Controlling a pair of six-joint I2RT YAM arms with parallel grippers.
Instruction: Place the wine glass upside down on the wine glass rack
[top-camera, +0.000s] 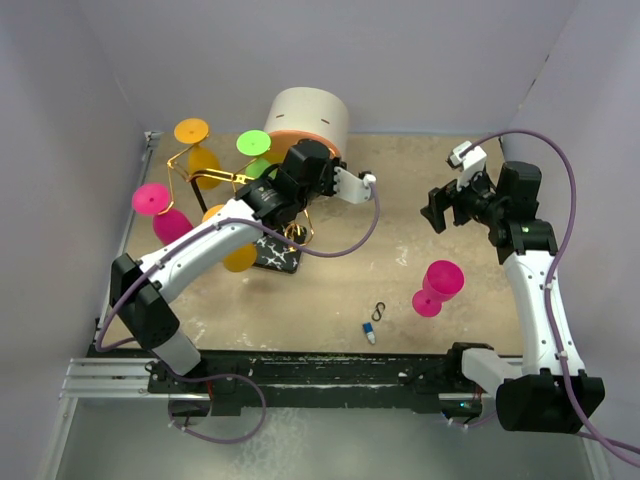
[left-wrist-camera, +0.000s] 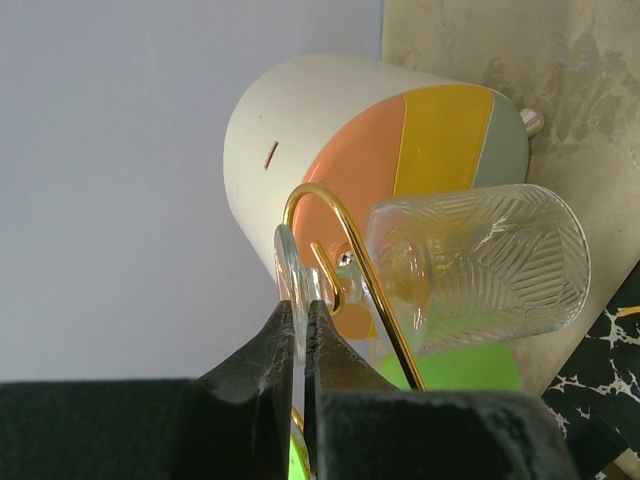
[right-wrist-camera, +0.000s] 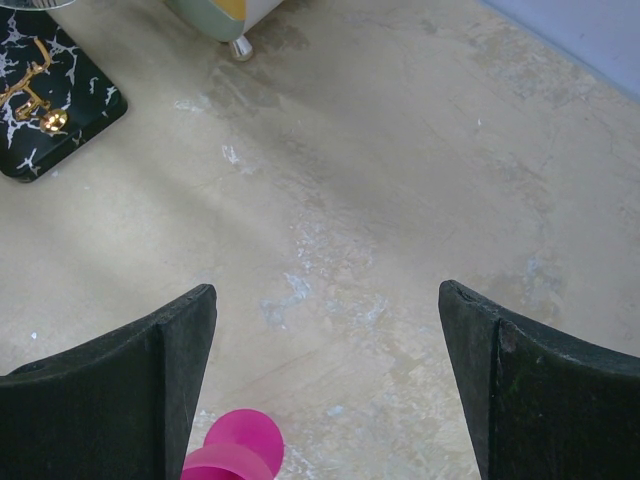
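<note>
The left fingers are clenched on the thin foot of the clear wine glass, pinching the rim of that disc between their tips in the lower centre of the left wrist view. The glass lies sideways in that view, its ribbed bowl pointing to the right of the frame. Its stem sits in the curl of a gold hook-ended arm of the wine glass rack. Behind it fills the round cream drawer box, with orange, yellow and grey-green fronts.

In the overhead view the rack stands left of centre on the bench, its black marbled base partly under the left arm. Four coloured glasses hang on it with their feet uppermost: an orange glass and a green glass toward the top, a pink hung glass at the left and an amber glass lower down. The clear glass itself is hard to make out there.

The right fingers are released and spread wide, holding nothing, above bare bench at the right of the overhead view. A loose pink glass sits on the bench below and left of them, well apart from the rack. A small black clip and a blue-and-white piece lie near the bottom centre.
</note>
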